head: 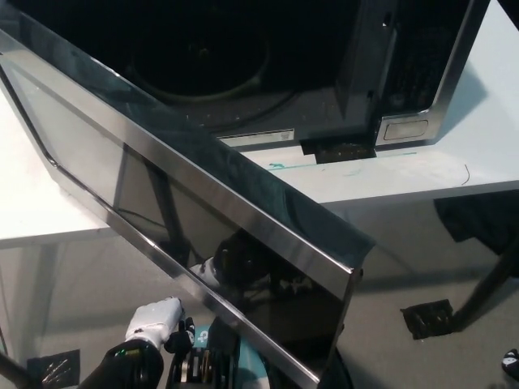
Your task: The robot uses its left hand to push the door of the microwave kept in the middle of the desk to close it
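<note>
The black-glass, steel-framed microwave door (pixel 203 211) stands wide open, swung out past the edge of the white desk (pixel 32 211), with the dark oven cavity (pixel 203 57) behind it. My white left hand (pixel 154 320) sits low beside the door's lower edge; I cannot tell its finger state. I would press flat near the free edge and push steadily inward. The right hand is just visible at the far right edge.

Lab-like test space, microwave (pixel 324 73) on plain white desk (pixel 422 170), bare grey floor (pixel 405 267), black tape patches (pixel 427 318)

Door (pixel 203 219) glossy dark glass, brushed-metal frame.
</note>
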Robot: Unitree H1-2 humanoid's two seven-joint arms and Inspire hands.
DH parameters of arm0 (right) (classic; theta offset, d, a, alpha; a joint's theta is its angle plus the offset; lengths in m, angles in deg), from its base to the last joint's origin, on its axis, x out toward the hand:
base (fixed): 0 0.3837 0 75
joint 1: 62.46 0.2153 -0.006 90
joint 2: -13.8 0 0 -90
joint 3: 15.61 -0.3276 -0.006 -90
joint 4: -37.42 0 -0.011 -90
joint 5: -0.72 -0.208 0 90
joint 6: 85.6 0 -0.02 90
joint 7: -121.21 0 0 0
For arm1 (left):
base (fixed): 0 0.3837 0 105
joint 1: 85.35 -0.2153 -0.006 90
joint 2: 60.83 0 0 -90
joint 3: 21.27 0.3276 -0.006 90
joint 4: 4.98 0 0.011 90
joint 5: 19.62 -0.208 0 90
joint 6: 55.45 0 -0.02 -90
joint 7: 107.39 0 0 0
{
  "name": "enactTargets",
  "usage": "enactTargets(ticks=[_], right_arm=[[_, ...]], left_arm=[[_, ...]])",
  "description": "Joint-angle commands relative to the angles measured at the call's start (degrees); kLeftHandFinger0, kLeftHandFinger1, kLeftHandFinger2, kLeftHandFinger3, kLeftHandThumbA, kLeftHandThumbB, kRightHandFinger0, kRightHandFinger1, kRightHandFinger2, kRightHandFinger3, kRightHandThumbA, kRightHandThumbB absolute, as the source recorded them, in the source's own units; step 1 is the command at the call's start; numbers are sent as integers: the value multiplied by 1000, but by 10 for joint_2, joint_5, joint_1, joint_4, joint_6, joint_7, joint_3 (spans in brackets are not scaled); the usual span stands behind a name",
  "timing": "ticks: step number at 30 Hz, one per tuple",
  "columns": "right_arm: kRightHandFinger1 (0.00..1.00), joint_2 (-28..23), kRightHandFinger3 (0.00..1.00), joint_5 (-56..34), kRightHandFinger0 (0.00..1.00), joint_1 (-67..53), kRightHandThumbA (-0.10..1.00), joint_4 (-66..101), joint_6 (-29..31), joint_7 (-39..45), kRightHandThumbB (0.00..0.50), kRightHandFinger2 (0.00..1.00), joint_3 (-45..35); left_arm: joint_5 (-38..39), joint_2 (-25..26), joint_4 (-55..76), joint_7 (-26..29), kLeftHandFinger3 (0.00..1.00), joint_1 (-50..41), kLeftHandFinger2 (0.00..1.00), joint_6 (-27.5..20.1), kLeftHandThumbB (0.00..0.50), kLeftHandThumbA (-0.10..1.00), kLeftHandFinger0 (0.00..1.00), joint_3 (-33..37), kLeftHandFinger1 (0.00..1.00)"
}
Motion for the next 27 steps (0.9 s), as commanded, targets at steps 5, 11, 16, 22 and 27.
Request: enactTargets(ticks=[5, 11, 16, 22, 27], right_arm=[[923, -18, 993, -15, 802, 22, 58, -1, 19, -12, 0, 988, -11], [923, -18, 993, -16, 802, 20, 58, 0, 19, -13, 0, 988, -12], [923, -17, 993, -16, 802, 23, 58, -4, 21, -12, 0, 988, -14], [923, -13, 993, -19, 802, 22, 58, -9, 26, -13, 0, 988, -16], [923, -13, 993, -18, 802, 23, 58, -10, 27, -12, 0, 988, -16]], left_arm=[[187, 151, 214, -95, 852, -128, 749, 38, 105, 273, 509, -266, 655], [114, 188, 320, -88, 683, -173, 597, 73, 335, 229, 387, -298, 516], [114, 198, 348, -101, 654, -185, 571, 92, 386, 240, 372, -320, 494], [126, 194, 341, -112, 645, -183, 561, 99, 404, 276, 363, -337, 484], [125, 184, 364, -116, 672, -187, 587, 110, 363, 211, 382, -340, 501]])
